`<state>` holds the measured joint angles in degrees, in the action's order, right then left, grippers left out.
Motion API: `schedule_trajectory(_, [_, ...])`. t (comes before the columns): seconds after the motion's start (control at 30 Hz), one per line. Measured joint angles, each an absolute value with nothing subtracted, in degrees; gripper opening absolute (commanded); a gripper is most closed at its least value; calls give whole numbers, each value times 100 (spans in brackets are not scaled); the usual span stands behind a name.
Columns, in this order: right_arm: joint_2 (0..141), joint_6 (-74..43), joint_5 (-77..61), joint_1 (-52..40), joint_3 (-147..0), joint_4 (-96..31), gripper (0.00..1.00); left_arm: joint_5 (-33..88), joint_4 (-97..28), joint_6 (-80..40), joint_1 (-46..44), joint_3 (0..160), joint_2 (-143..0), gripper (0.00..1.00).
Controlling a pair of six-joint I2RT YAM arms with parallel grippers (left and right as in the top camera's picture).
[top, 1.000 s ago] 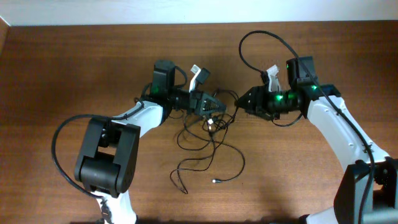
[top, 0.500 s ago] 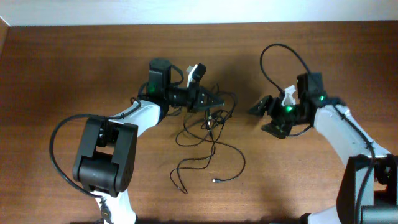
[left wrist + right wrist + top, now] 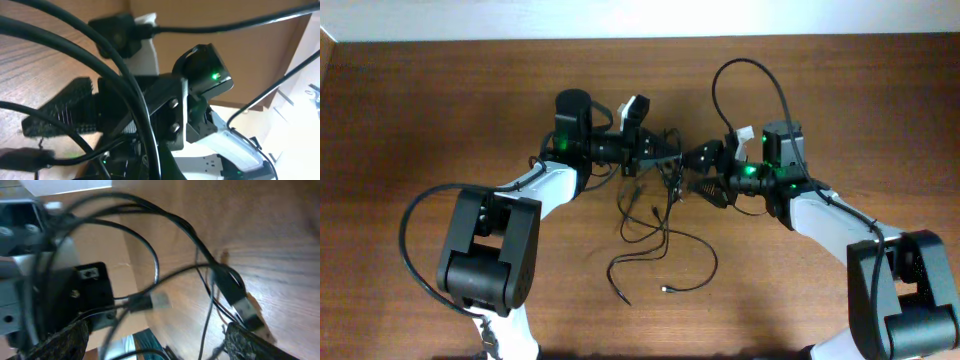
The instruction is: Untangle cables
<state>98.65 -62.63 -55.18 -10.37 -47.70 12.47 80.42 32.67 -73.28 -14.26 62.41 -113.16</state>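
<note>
A: L. gripper [image 3: 666,157]?
B: Clenched on the cables [image 3: 662,212]; the rest of the bundle lies on table [image 3: 420,120] below it.
A: R. gripper [image 3: 698,172]?
B: Fingers wide apart, strands betw. them, nothing grasped.

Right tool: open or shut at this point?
Open. In the right wrist view the right tool has its fingers wide apart, cables passing between.

cables [image 3: 663,238] on table [image 3: 420,100] | bunched between left fingers [image 3: 663,155] and right fingers [image 3: 703,156] | loose ends toward front edge
</note>
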Motion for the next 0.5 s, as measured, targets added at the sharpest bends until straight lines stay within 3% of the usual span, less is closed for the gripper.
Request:
schedule_trajectory(0.2, [9970, -5843, -5708, -1000, -4692, 3030, 81, 8252, 3306, -7360, -1356, 6261, -11306, 0])
schedule_trajectory(0.27, [9966, -5459, -5892, -1022, -4724, 3138, 88, 8250, 3282, -7360, -1380, 6261, -11316, 0])
schedule_trajectory(0.4, [9966, -4958, -5992, -1022, -4724, 3135, 88, 8250, 3282, -7360, -1396, 6261, -11316, 0])
schedule_trajectory(0.5, [9966, -4630, -6023, -1022, -4724, 3135, 69, 8202, 3282, -7360, -1396, 6261, -11316, 0])
